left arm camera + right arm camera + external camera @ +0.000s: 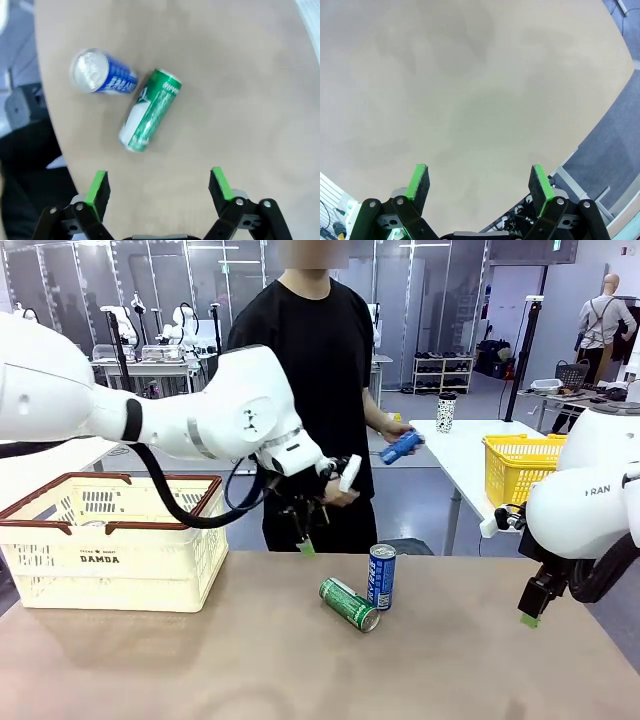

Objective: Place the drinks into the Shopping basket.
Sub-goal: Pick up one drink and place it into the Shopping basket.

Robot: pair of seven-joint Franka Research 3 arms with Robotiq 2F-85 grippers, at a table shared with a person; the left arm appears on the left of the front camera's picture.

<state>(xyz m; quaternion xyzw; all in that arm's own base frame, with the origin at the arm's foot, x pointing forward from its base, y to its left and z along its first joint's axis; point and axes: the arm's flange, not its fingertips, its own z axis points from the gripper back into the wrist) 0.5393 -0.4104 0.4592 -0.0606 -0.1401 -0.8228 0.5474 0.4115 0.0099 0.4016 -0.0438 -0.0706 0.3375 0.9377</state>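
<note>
Two drinks are on the tan table: a blue can stands upright and a green can lies on its side close beside it. My left gripper hangs open above the table's far edge, just left of them. From the left wrist, the blue can and the green can lie ahead of my open left gripper, clear of both pads. The person across the table holds another blue can in one hand. The Shopping basket stands at the left. My right gripper hovers open at the right, and the right wrist view has it over bare tabletop.
A bright yellow basket sits on a white table behind at the right. The person stands at the far side, close behind my left gripper. Open tabletop lies between the Shopping basket and the cans.
</note>
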